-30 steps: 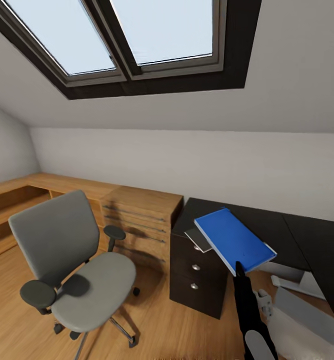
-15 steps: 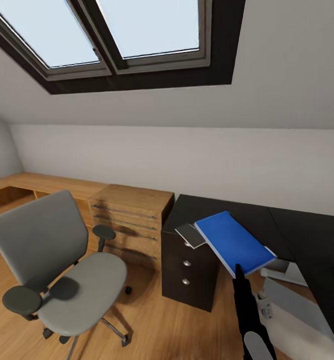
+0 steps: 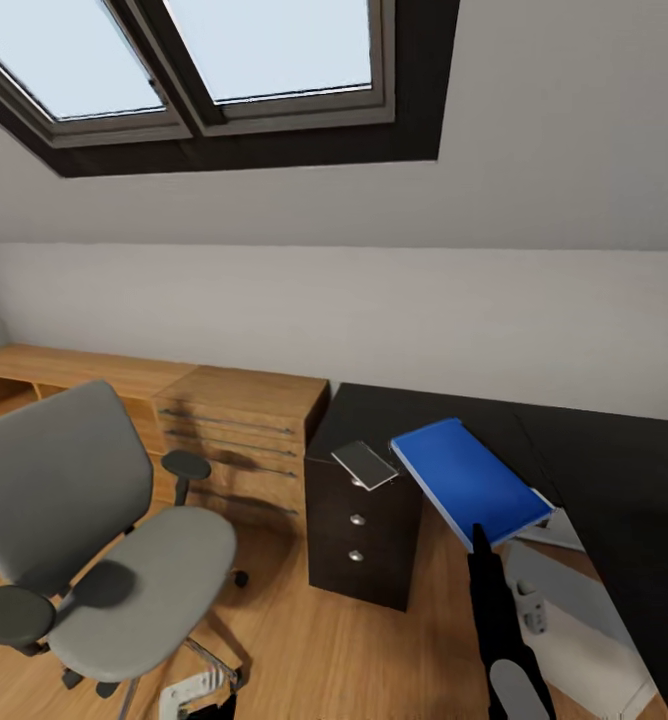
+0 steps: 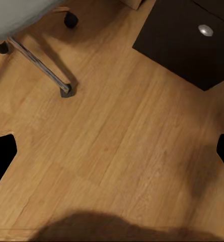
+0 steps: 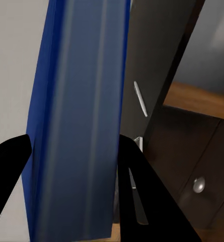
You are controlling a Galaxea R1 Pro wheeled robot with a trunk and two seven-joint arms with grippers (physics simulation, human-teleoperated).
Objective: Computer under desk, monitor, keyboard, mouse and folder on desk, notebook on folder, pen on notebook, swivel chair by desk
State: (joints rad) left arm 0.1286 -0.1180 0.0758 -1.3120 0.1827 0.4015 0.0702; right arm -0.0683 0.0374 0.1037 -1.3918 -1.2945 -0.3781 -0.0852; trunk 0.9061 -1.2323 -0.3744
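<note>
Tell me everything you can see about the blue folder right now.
The folder is a bright blue rectangle with a plain cover and a paler edge, looking stiff and fairly thick. It is held in the air, tilted, above the black desk. The right end effector is clamped on its near edge, a dark finger on each side. A thin grey object lies on the desk nearby.
</note>
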